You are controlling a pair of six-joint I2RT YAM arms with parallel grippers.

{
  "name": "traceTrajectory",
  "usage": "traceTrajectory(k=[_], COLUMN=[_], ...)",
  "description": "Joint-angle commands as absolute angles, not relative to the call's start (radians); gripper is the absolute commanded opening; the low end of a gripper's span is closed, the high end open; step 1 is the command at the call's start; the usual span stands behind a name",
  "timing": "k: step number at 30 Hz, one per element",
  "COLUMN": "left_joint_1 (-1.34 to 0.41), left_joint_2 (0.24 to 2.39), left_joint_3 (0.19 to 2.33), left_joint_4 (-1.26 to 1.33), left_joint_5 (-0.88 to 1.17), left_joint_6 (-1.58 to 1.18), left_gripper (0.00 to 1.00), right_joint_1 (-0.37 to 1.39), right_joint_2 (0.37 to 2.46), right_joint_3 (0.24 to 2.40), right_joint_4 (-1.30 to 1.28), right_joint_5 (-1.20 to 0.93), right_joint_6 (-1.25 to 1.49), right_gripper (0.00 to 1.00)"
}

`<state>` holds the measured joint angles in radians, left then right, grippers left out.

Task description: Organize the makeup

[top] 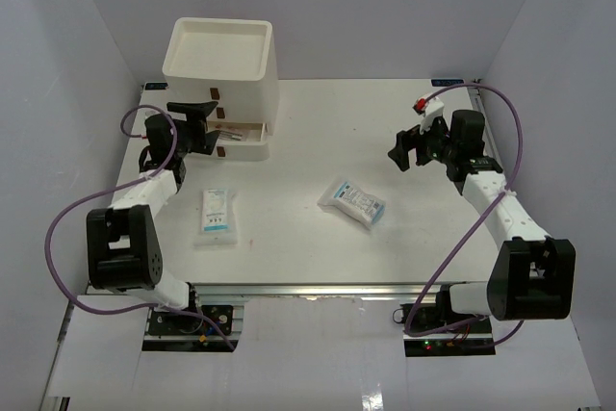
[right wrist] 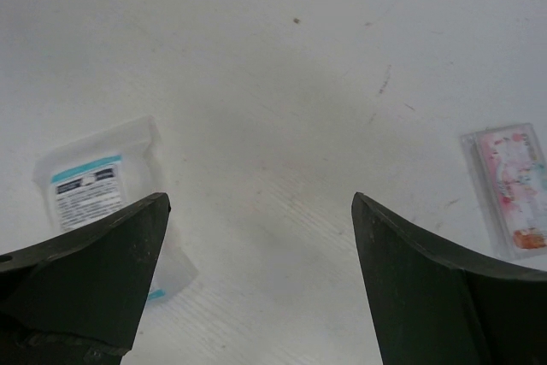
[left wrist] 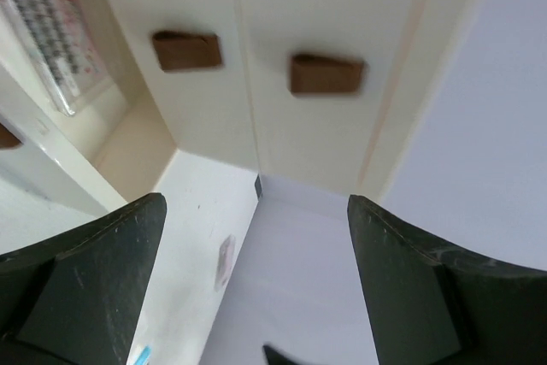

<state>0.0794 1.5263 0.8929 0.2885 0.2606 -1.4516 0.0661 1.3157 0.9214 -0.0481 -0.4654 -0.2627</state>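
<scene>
Makeup loose on the table (top: 318, 132), one case already in the drawer

The left sachet pack (top: 217, 214) and right sachet pack (top: 352, 202) lie flat mid-table, well apart, with a pink packet (right wrist: 511, 190) off to the side. I'd guess the sachet packs are light, floppy and slick, so pinch a short edge. The left gripper (left wrist: 255, 203) faces the white drawer box (top: 221, 55) and the right gripper (right wrist: 259, 198) hangs over the table. Both are spread wide, gripping nothing.

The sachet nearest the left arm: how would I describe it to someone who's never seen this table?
Find the white drawer box in the back left corner of the table, then come straight toward the near edge. The flat white-and-blue sachet lies there, roughly square to the table edge; its twin sits mid-table at a slant.
</scene>
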Motion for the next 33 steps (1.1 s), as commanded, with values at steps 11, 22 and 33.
traceTrajectory(k=[11, 22, 33], left_joint_1=[0.12, 0.105, 0.106], left_joint_2=[1.113, 0.875, 0.841], left_joint_3=[0.745, 0.584, 0.582], left_joint_4=[0.29, 0.207, 0.176], left_joint_5=[0.848, 0.729, 0.718], left_joint_6=[-0.719, -0.485, -0.457], left_gripper=[0.98, 0.98, 0.98], right_joint_1=[-0.054, -0.081, -0.087], right_joint_2=[1.84, 2.131, 2.347], right_joint_3=[1.5, 1.862, 2.107], right_joint_4=[-0.618, -0.767, -0.844], right_joint_5=[-0.312, -0.201, -0.102], right_joint_6=[-0.805, -0.983, -1.08], right_gripper=[0.9, 0.9, 0.92])
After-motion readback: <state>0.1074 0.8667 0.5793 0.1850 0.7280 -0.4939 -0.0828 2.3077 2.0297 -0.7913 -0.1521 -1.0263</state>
